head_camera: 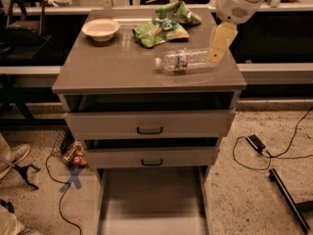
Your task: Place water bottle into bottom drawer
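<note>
Water bottle (pixel 185 59) lying on cabinet top (pixel 112 62), base beside gripper (pixel 215 58); jaws' state untellable.

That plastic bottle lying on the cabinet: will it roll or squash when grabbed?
The water bottle lies on its side on the smooth cabinet top, so a nudge would probably roll it. Its clear, ribbed wall suggests it is light and may dent under a hard squeeze. The gripper hangs by its base end.
</note>
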Robot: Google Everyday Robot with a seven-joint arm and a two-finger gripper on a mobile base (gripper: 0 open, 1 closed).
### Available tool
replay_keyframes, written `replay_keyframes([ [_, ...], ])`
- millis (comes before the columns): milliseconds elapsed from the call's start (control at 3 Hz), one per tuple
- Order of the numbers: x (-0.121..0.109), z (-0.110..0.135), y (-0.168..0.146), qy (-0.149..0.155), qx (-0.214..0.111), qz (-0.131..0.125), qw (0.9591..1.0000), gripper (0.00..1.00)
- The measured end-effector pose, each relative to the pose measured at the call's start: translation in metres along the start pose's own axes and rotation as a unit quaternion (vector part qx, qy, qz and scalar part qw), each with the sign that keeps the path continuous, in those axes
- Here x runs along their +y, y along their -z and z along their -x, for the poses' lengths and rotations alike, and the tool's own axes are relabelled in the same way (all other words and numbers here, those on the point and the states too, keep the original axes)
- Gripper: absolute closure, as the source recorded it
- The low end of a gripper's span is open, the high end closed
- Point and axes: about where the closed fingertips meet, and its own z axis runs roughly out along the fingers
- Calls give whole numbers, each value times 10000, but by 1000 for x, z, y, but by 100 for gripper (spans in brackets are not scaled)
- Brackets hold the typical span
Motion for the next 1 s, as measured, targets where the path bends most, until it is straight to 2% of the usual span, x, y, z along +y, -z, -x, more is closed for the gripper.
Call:
replay_keyframes([
  [333, -15, 6, -51, -36, 225, 188, 9996, 0],
  [667, -15, 6, -51, -36, 225, 188, 9996, 0],
  [1000, -14, 7, -67, 66, 455, 222, 9987, 0],
])
